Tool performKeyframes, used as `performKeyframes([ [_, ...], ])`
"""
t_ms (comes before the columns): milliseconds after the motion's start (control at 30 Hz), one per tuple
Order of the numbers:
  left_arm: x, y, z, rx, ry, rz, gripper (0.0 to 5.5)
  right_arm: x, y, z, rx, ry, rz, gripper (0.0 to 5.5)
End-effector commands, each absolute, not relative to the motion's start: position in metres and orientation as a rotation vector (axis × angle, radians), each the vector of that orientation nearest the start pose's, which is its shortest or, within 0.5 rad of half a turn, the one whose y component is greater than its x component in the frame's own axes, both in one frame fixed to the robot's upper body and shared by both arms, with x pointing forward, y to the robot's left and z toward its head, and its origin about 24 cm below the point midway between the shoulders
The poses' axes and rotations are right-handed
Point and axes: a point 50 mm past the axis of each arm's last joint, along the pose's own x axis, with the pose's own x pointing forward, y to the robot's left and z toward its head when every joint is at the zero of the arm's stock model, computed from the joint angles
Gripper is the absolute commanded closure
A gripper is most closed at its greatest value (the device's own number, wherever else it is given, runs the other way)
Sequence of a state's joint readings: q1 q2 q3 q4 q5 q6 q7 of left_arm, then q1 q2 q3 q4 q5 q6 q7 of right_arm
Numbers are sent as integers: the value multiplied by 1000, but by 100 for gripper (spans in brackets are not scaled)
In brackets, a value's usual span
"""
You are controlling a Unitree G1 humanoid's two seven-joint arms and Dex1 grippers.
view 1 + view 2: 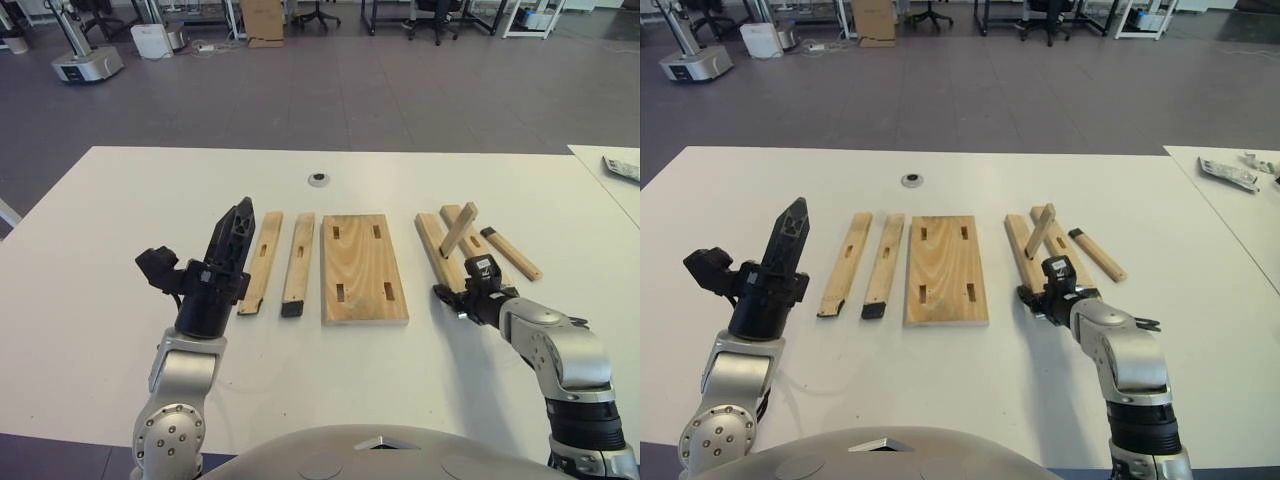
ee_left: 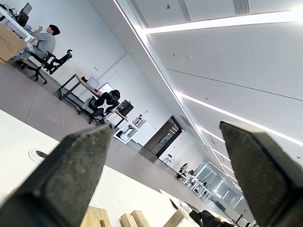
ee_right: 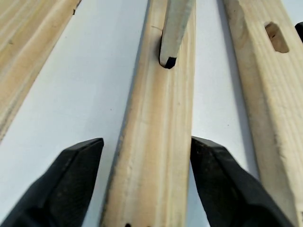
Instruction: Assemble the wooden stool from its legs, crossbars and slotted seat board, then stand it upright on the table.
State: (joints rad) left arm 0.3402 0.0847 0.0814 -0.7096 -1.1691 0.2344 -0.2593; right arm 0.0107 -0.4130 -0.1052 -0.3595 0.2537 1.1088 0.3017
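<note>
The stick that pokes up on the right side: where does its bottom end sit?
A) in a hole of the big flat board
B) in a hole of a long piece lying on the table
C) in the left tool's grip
B: the tilted stick has its dark-tipped end in the slot of a leg that lies flat, and the right tool straddles that leg with its fingers open.

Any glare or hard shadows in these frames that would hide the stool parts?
Eye views: even overhead light, only faint soft shadows beside the seat board and legs; no glare on the table. Left wrist view: bright ceiling strips behind the left gripper, fingers dark. Right wrist view: right gripper astride a leg, evenly lit.
</note>
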Motion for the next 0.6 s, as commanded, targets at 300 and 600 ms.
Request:
performKeyframes([
  [300, 203, 186, 140, -786, -174, -517, 137, 269, -211, 96, 85, 451, 325, 343],
  [600, 250, 192, 204, -669, -92, -959, 137, 293, -170, 206, 422, 127, 986, 343],
])
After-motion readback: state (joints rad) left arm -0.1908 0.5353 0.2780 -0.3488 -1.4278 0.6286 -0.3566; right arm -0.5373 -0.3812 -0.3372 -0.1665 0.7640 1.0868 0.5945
